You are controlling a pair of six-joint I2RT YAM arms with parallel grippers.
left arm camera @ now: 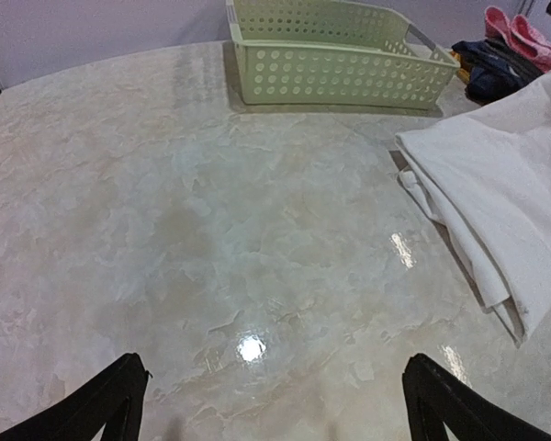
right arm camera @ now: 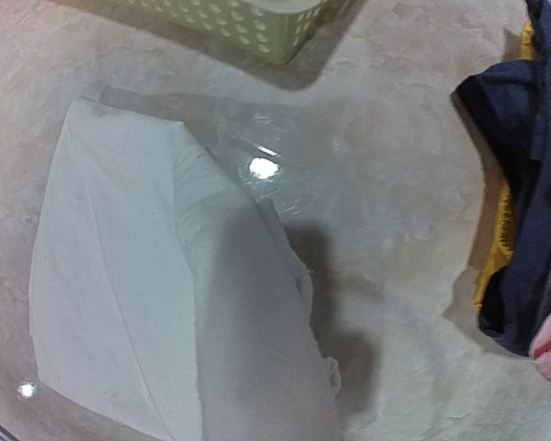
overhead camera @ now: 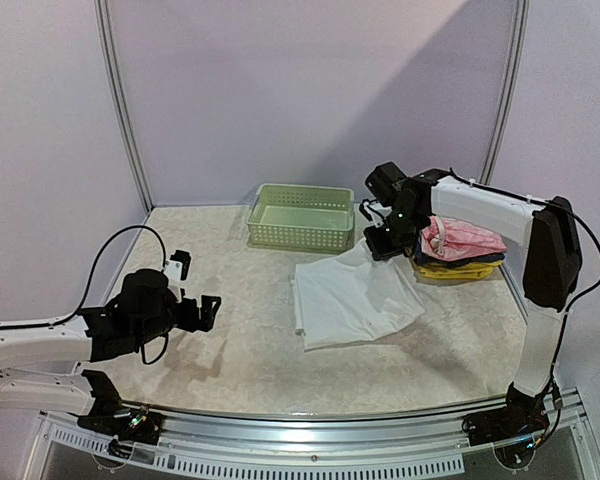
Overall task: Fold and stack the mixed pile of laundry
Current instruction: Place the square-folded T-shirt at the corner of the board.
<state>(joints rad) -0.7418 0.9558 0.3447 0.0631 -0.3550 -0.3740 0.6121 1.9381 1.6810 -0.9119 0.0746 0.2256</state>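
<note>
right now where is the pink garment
Top view, right side: the pink garment tops the dark blue and yellow stack, right of the white garment.

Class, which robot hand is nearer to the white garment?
Right. The right hand grips a raised corner of the white garment; the left hand hangs open, apart, to its left.

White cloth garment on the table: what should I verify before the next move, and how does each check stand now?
1. Left gripper open, off the cloth: ok.
2. Right gripper shut on the white cloth garment at its far corner: ok in the top view; its fingers are out of the wrist view.
3. Garment lying flat: not ok, far corner lifted.
4. Thin pink cloth piece stacked on the folded dark blue and yellow clothes: ok.
5. Pale green lattice plastic basket apart from the garment: ok.
</note>
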